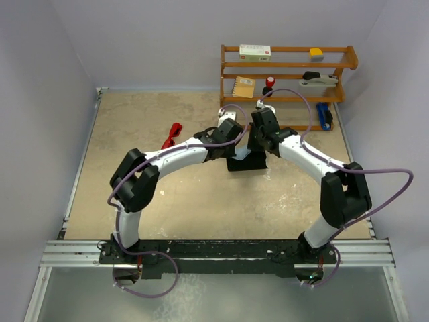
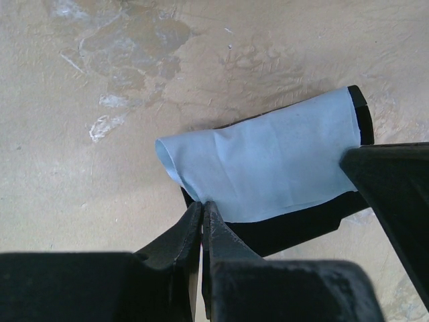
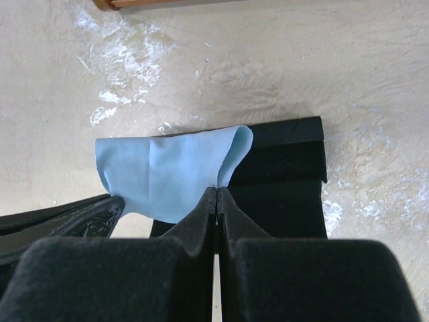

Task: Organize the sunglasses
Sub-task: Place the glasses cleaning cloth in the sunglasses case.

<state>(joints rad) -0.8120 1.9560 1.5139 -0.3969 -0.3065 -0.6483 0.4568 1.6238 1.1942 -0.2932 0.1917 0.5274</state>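
The red sunglasses (image 1: 172,135) lie on the table left of both grippers, untouched. The black case (image 1: 246,162) lies at the table's middle under the two grippers. A light blue cloth (image 2: 265,161) is stretched over the case (image 2: 295,225). My left gripper (image 2: 202,204) is shut on one edge of the cloth. My right gripper (image 3: 218,190) is shut on the other edge of the cloth (image 3: 164,171), above the case (image 3: 285,194). In the top view the cloth is partly hidden by the arms.
A wooden shelf (image 1: 288,74) stands at the back right with a box, a notebook, a red-capped bottle and other small items. A blue object (image 1: 325,115) lies beside its right foot. Purple cables loop over both arms.
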